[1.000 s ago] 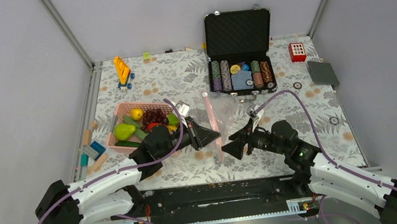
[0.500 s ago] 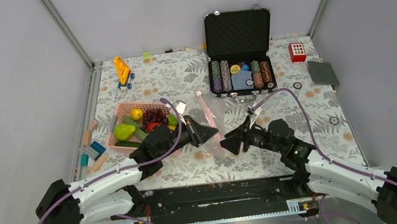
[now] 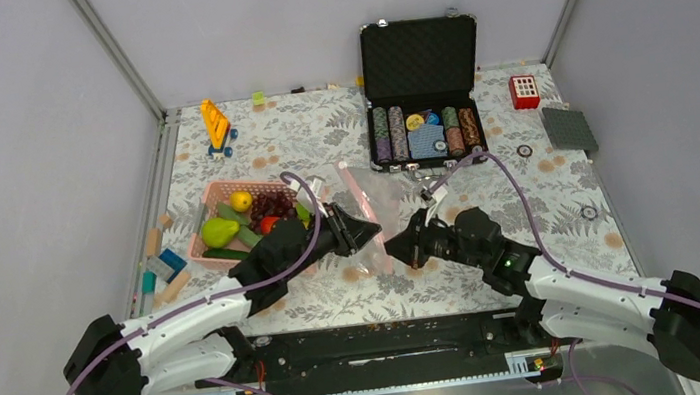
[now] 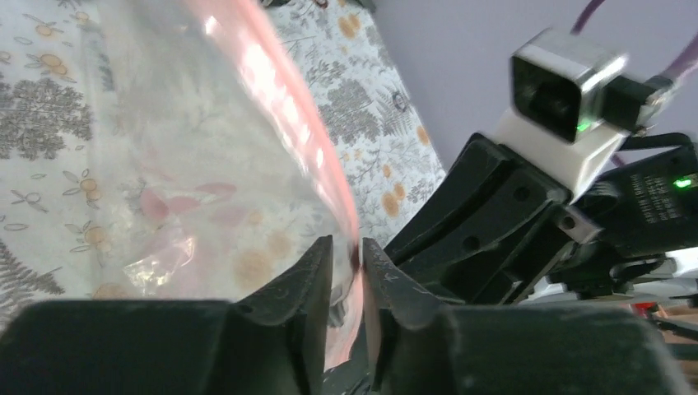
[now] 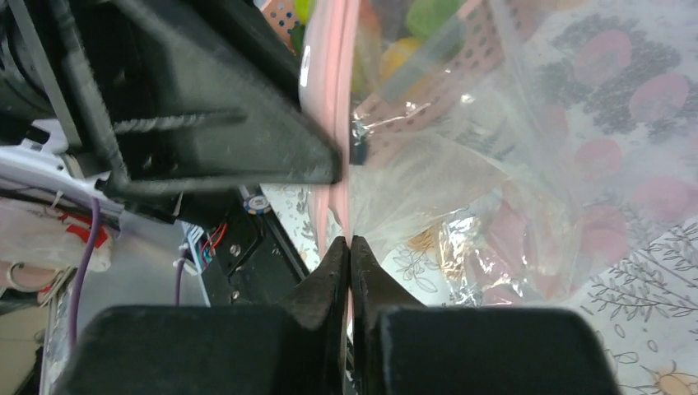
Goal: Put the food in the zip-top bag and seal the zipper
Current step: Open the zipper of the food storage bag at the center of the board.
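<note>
You've got the left hand (image 4: pixel 346 249) opening around and the right hand (image 5: pixel 351 247) clenched on the thin pale-pink zipper strip (image 4: pixel 290 97) of the clear soft plastic zip-top bag (image 3: pixel 392 196), tips nearly meeting. Bag hangs above mid floral counter (image 3: pixel 319 141), just right of the pink latticed plastic basket (image 3: pixel 215 188). The small plastic toy fruit and vegetables (image 3: pixel 246 218) are in the basket.

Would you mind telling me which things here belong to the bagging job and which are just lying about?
Part of the job:
zip-top bag
zipper, pinched by the right gripper, the left gripper opening around it
toy food, in the pink basket

Lying about:
black chip case
yellow toy
red block
grey plate
small blocks at the left edge
</note>
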{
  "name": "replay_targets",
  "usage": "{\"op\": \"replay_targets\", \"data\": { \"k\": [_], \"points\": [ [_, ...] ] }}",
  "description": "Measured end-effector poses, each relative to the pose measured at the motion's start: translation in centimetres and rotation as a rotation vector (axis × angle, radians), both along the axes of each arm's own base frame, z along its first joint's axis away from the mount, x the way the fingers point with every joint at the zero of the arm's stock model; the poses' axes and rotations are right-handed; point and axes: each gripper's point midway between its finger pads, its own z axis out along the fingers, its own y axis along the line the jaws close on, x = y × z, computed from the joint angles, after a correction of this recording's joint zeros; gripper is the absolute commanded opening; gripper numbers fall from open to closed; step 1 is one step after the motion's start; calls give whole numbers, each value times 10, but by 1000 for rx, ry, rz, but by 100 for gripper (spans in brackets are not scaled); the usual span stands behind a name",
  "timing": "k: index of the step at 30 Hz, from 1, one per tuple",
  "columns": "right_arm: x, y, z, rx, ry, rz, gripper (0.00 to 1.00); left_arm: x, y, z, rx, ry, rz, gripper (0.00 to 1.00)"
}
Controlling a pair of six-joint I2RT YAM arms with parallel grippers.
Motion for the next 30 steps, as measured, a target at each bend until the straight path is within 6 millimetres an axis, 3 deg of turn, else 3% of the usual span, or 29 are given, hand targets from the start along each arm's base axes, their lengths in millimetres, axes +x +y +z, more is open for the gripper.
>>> {"op": "replay_targets", "data": {
  "k": [3, 4, 9, 14, 22, 30],
  "points": [
    [7, -1, 5, -5, -3, -34, 0, 1, 1, -6, 55, 18, 4, 91],
    [9, -1, 8, -7, -5, -45, 0, 2, 2, -9, 76, 25, 7, 98],
    [21, -9, 28, -68, 13, -126, 0, 7, 13, -20, 178, 51, 52, 99],
    [22, -18, 43, -174, 19, -168, 0, 11, 15, -9, 224, 39, 81, 99],
    [16, -24, 42, -323, 7, -147, 0, 19, 18, -4, 292, 34, 118, 96],
    [12, -28, 35, -376, -1, -124, 0, 22, 8, -7, 336, 36, 99, 93]
  ]
}}
